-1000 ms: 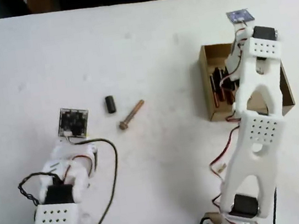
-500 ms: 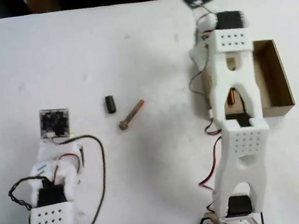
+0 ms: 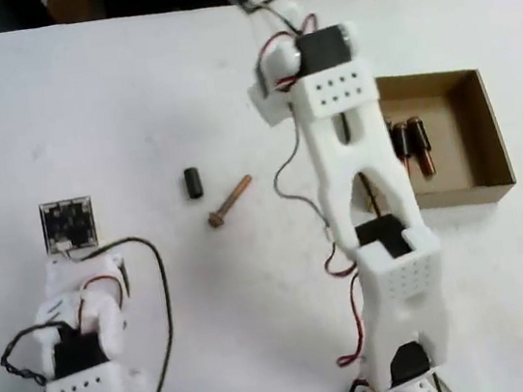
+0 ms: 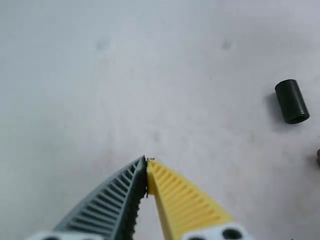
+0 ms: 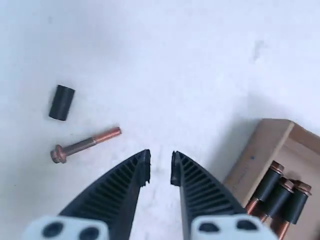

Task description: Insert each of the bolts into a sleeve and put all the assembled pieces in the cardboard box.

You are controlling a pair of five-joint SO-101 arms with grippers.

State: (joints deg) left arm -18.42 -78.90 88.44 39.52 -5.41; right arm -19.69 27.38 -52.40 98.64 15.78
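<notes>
High view is showing the bench [image 3: 83, 104] with the right arm [image 3: 352, 144] swinging off the box [image 3: 492, 129], uncovering the finished pieces [image 3: 410, 144] lying inside. The right hand [image 5: 160, 167] is hanging a little open and empty. The left hand [image 4: 146, 162], pinched closed on nothing, is sliding away. One bolt [image 3: 230, 201] and one sleeve [image 3: 192, 182] are lying apart on the bench, probably the last pair waiting to be joined.

White perforated arms [image 3: 405, 278], black motors [image 3: 324, 49], black and red cables [image 3: 167, 297], ribbed gripper fingers [image 5: 120, 192]
</notes>
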